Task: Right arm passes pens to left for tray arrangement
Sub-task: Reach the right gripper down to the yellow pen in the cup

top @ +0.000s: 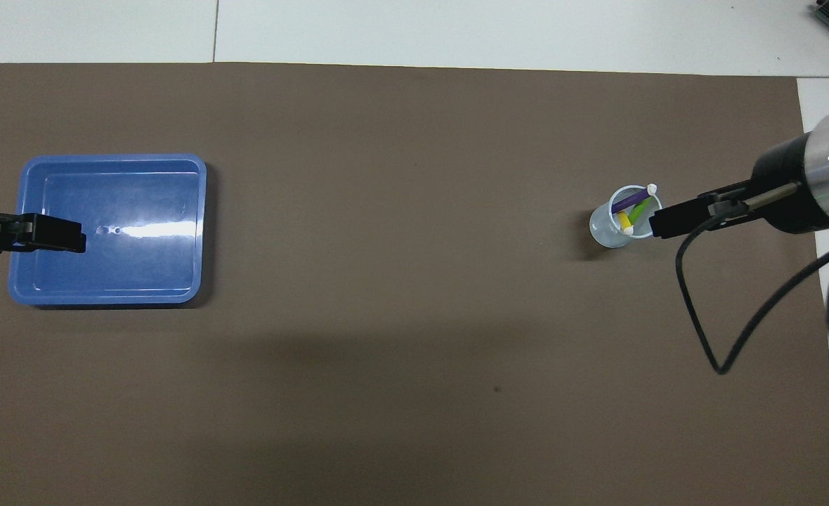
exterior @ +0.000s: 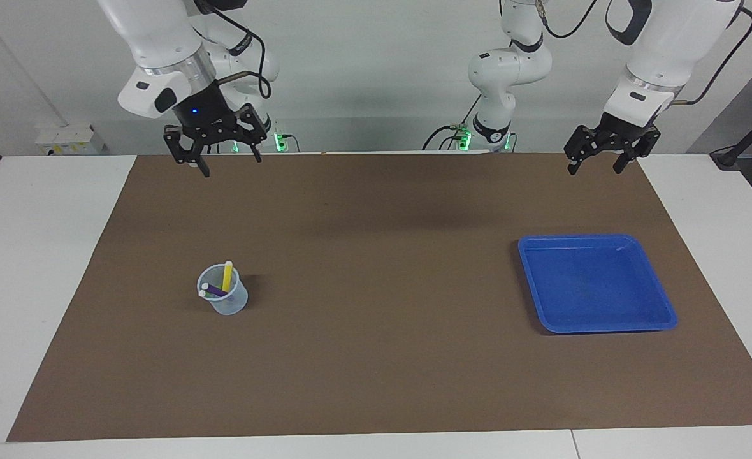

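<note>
1. Your right gripper (exterior: 229,163) hangs spread and empty over the mat near the cup.
2. The pens (exterior: 225,278) stand in the cup (exterior: 226,302).
3. The tray (exterior: 668,312) lies bare on the mat.
4. Your left gripper (exterior: 596,167) waits spread over the tray.

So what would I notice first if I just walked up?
Probably the bright blue tray, empty, at the left arm's end of the brown mat. Then the little clear cup at the right arm's end, holding yellow, purple and green pens.
</note>
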